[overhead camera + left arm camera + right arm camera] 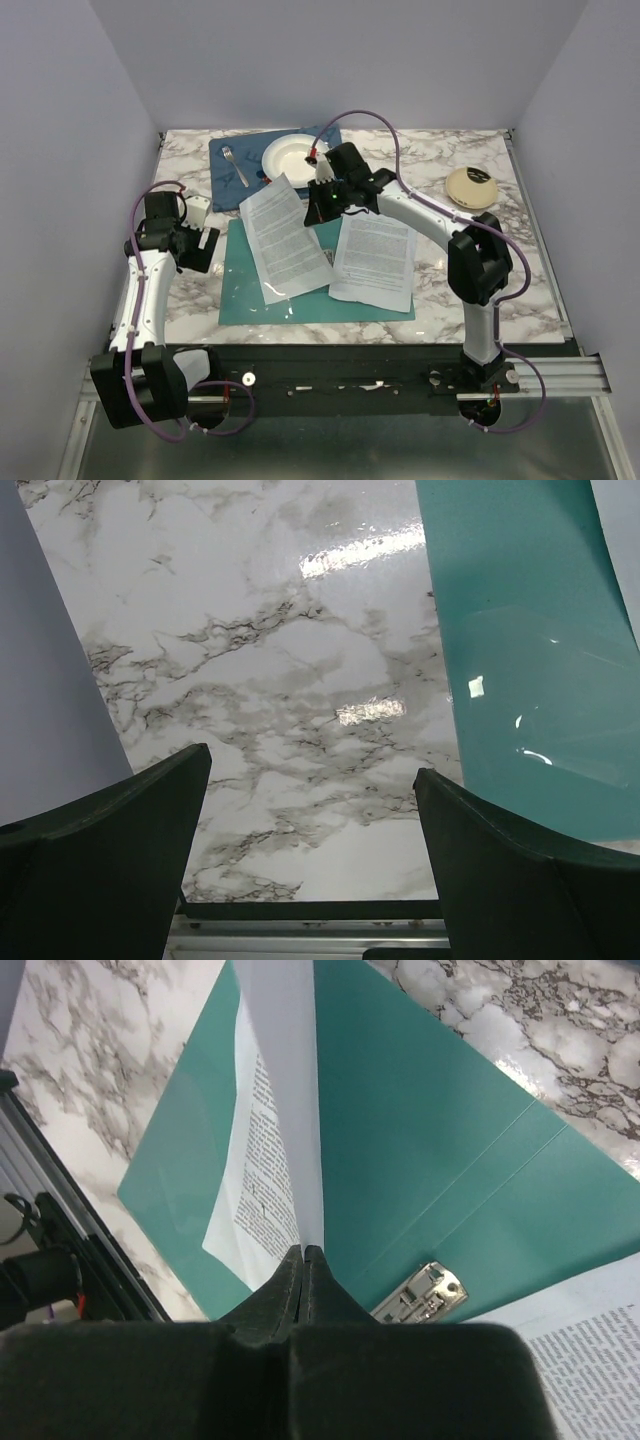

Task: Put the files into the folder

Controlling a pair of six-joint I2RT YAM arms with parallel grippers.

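At the near left, the left gripper (312, 768) is hovering over the bare marble table (280, 660) with its fingers spread wide and nothing between them, just beside the folder's left edge. The folder (240, 290) is lying open and flat, its metal clip (420, 1295) showing at the spine. The files are sitting in two lots. One batch (375, 262) is resting flat over the folder's right half and reaching its far edge. The other sheets (285, 235) are being held up at a slant over the left half, with the right gripper (305, 1252) pinching their right edge, fingers pressed tight on the paper. Whether their low end is touching the folder, I cannot tell.

Paper like this is looking light, limp and slippery. A pinch at one edge is letting the rest sag, so a hold near the middle of an edge probably suits it best.

Farther back, a plate (293, 155) and fork (236, 166) are sitting on a blue placemat (225, 150).
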